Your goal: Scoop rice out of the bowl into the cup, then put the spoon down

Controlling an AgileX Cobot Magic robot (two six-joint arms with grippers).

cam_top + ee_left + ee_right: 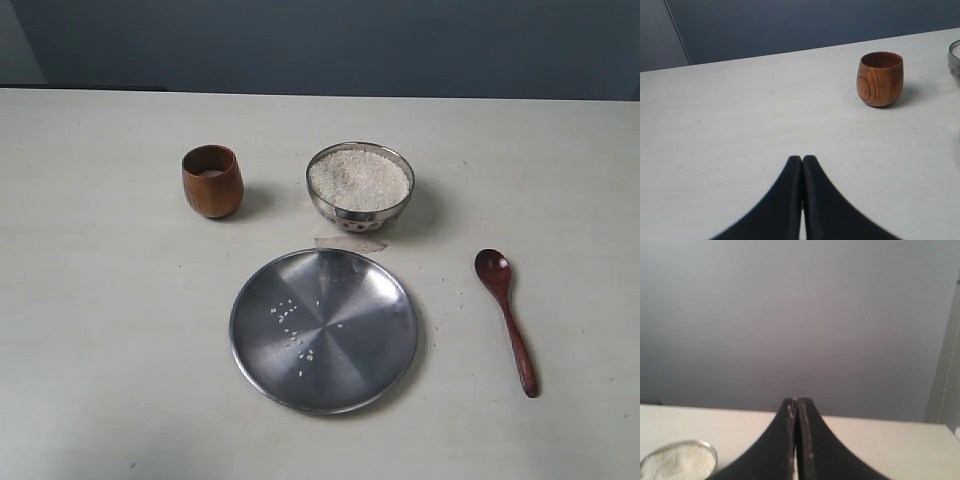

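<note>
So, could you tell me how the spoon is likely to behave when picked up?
The spoon looks like solid wood, so it is probably stiff and light. Its glossy finish and slim handle may let it slip or twist in a grip. Lying flat on the table, it likely needs a low pinch.

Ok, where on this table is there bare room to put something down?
Widest bare table lies left of the small brown wooden cup and the wide flat steel plate. Another patch lies between that plate and the dark wooden spoon, and beyond the spoon. Crowded: the shiny steel bowl of rice sits close to the plate.
</note>
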